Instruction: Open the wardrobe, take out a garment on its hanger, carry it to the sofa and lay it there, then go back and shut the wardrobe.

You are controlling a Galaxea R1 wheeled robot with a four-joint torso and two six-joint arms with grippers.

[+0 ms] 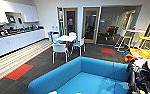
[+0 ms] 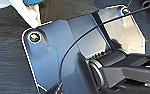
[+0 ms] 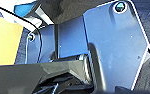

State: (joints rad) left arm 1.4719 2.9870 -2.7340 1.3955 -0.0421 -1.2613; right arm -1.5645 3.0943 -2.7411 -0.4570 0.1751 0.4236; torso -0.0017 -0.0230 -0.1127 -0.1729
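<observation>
The bright blue sofa (image 1: 91, 77) lies right in front of me in the head view, its low curved back toward the room and its wide seat facing me. Two small white patches (image 1: 52, 92) touch the picture's lower edge at the seat's near side; I cannot tell what they are. In the left wrist view a white strip (image 2: 28, 12) with a bit of blue beside it stands over dark carpet. The right wrist view holds a patch of blue (image 3: 23, 7) and a pale yellow area (image 3: 6, 40).
A heap of orange and white things (image 1: 141, 58) lies at the sofa's right end. Beyond the sofa stand a white table with white chairs (image 1: 66, 41), white kitchen cupboards (image 1: 16, 41) along the left wall, high stools (image 1: 126, 38) and wooden doors (image 1: 91, 23).
</observation>
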